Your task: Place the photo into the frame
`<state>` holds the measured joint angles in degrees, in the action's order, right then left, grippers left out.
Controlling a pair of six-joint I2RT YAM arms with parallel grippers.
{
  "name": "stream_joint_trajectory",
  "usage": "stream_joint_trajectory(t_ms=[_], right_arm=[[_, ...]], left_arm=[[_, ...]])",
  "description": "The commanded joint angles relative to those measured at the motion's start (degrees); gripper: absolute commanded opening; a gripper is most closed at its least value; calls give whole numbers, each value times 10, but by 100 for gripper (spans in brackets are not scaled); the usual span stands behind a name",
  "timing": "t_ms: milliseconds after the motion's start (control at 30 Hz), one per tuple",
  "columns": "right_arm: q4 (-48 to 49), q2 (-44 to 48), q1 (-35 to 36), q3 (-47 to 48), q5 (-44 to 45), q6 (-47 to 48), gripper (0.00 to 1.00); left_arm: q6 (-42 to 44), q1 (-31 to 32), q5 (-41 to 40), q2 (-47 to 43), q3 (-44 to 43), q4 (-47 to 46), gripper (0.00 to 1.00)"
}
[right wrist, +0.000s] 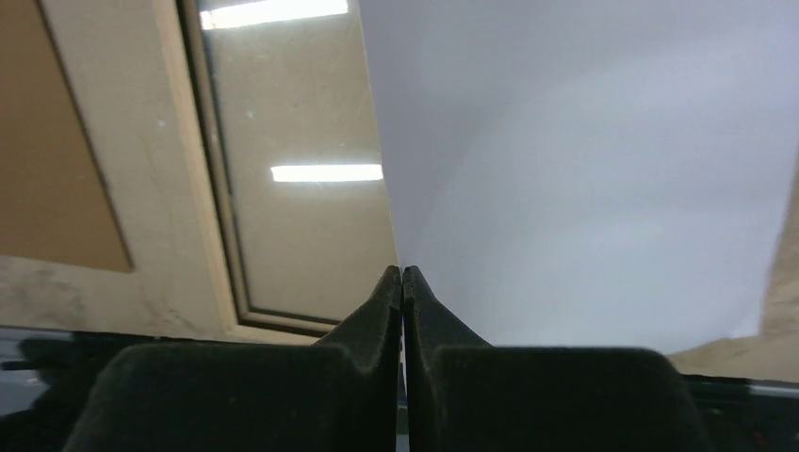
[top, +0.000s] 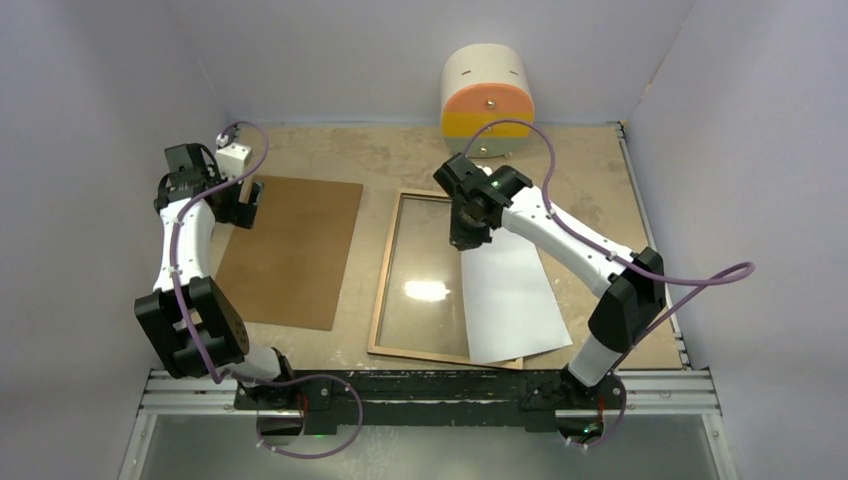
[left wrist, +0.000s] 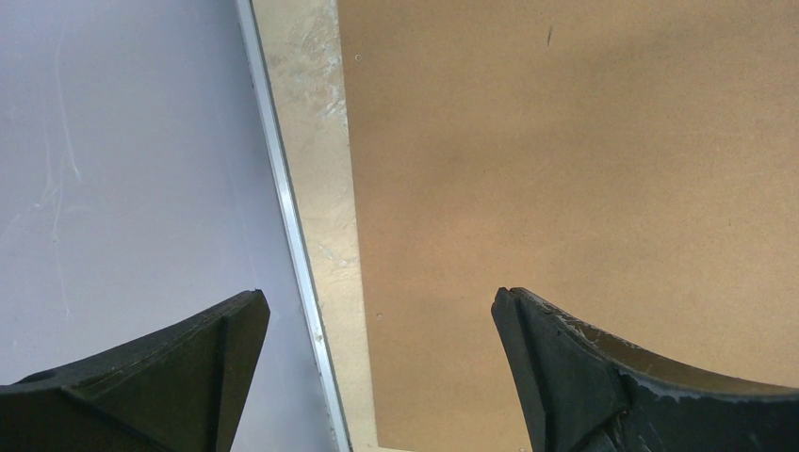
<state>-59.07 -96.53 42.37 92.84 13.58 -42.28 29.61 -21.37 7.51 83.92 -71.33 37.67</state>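
The frame (top: pixel 385 290) lies flat in the middle of the table, light wood side up, its glass reflecting lights; it also shows in the right wrist view (right wrist: pixel 203 188). The photo (top: pixel 510 300) lies white back up, skewed over the frame's right part and past its right rail; it fills the right of the right wrist view (right wrist: pixel 584 169). My right gripper (top: pixel 466 238) is shut (right wrist: pixel 403 273) on the photo's far left corner, where the print's edge runs into the fingertip seam. My left gripper (top: pixel 245 205) is open and empty (left wrist: pixel 379 297) over the left edge of the brown backing board (top: pixel 290 250).
The backing board (left wrist: pixel 565 169) lies left of the frame, near the left wall. A cream, orange and yellow cylinder (top: pixel 487 95) stands at the back. A small white box (top: pixel 233 158) at the back left is part of my left arm. A metal rail (top: pixel 430 385) runs along the near edge.
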Motion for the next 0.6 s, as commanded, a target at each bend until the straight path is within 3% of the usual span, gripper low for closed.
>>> stream_joint_trajectory(t_ms=[0, 333, 567], right_arm=[[111, 19, -6, -39, -89, -122, 0], [131, -62, -7, 12, -76, -258, 0], [152, -86, -7, 19, -65, -262, 0]], left_arm=[[9, -5, 9, -15, 2, -17, 100], [9, -4, 12, -9, 8, -21, 100], [16, -4, 7, -7, 11, -25, 100]])
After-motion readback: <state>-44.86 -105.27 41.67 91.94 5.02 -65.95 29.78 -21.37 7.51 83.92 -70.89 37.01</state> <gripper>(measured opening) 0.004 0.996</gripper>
